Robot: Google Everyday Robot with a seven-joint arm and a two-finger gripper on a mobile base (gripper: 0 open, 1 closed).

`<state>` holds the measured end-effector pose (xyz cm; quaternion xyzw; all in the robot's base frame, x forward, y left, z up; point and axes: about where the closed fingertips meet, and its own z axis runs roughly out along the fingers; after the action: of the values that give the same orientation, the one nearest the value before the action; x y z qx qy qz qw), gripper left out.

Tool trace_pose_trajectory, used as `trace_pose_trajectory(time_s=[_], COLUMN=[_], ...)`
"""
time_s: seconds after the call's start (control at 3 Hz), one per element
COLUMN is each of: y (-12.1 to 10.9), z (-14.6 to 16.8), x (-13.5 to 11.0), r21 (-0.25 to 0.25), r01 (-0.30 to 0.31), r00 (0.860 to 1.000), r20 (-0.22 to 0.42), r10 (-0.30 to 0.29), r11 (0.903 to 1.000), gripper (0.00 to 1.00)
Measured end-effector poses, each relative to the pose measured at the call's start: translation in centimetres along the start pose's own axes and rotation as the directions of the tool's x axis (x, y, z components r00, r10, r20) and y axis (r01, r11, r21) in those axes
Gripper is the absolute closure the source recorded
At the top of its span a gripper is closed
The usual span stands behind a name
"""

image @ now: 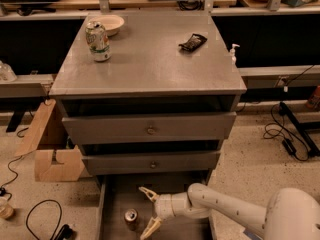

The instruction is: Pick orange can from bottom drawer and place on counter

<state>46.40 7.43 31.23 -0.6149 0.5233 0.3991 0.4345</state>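
Note:
The orange can (pixel 131 218) stands upright on the grey floor of the open bottom drawer (pixel 117 194), silver top showing. My gripper (pixel 148 212) is inside the drawer just right of the can, its two pale fingers spread wide open, one above and one below the can's level, not touching it. My white arm comes in from the lower right. The counter (pixel 150 59) is the grey top of the cabinet above.
On the counter stand a green-and-white can (pixel 98 41), a pale bowl (pixel 112 23) and a dark packet (pixel 193 42). Two upper drawers with knobs are partly pulled out. A cardboard piece (pixel 49 149) and cables lie on the floor at left; a wooden bench is behind.

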Motion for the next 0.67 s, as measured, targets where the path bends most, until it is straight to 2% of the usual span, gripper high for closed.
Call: trace_pose_trajectory(time_s=[0.33, 0.67], y=[-0.1, -0.1], z=[2.9, 4.2], x=[3.0, 4.6], r21=[0.001, 0.005], r01=[-0.004, -0.009], r00=[1.0, 1.0], r20=[-0.01, -0.027], r10=[0.004, 0.009], r11=[1.0, 0.9999], gripper=[0.0, 0.0])
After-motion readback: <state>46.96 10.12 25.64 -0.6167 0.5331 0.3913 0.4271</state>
